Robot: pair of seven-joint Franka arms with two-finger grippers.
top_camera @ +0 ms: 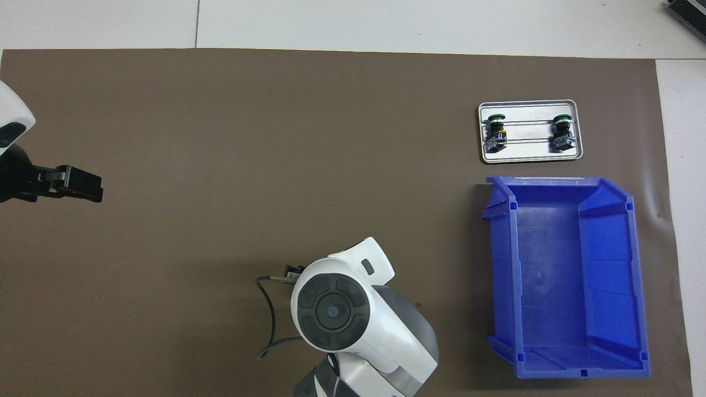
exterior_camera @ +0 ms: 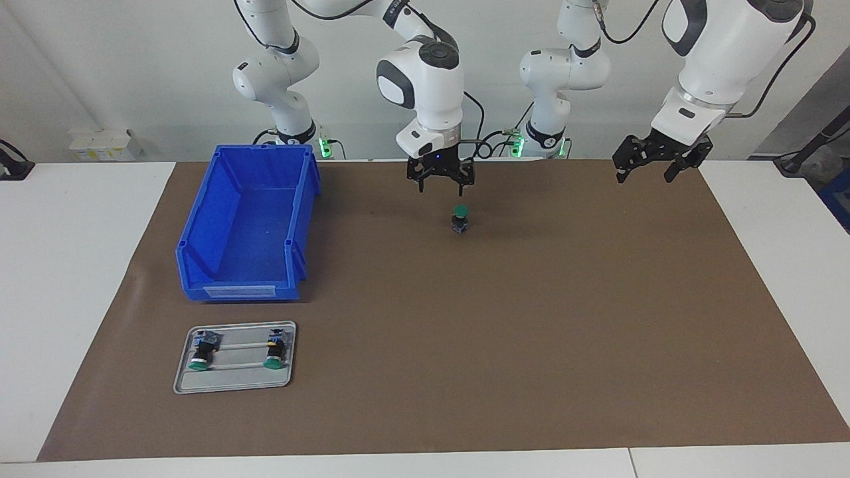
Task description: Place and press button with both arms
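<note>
A white desk [exterior_camera: 80, 279] is carrying a wide brown mat [exterior_camera: 505, 318] that is covering most of its top. Two white robot arms are reaching in over the mat from their bases at the robots' edge.

A large blue bin [exterior_camera: 249, 222] is sitting open-topped on the mat toward the right arm's end of the desk, close to the robots. Just farther from the robots than the bin, a small grey metal tray [exterior_camera: 234, 381] is lying flat, and two spare push-buttons [exterior_camera: 202, 350] with green caps are lying on their sides in it, apart from each other.

The right gripper [exterior_camera: 440, 184] is hanging over the middle of the mat with its fingers spread and holding nothing. The button [exterior_camera: 460, 218] is standing upright on the mat directly beneath it, green cap up, clear of the fingertips. In the overhead view the right arm's wrist is hiding the button.

The left gripper [exterior_camera: 647, 171] is hanging over the mat near the left arm's end of the desk, well apart from the button, its fingers spread and empty.
</note>
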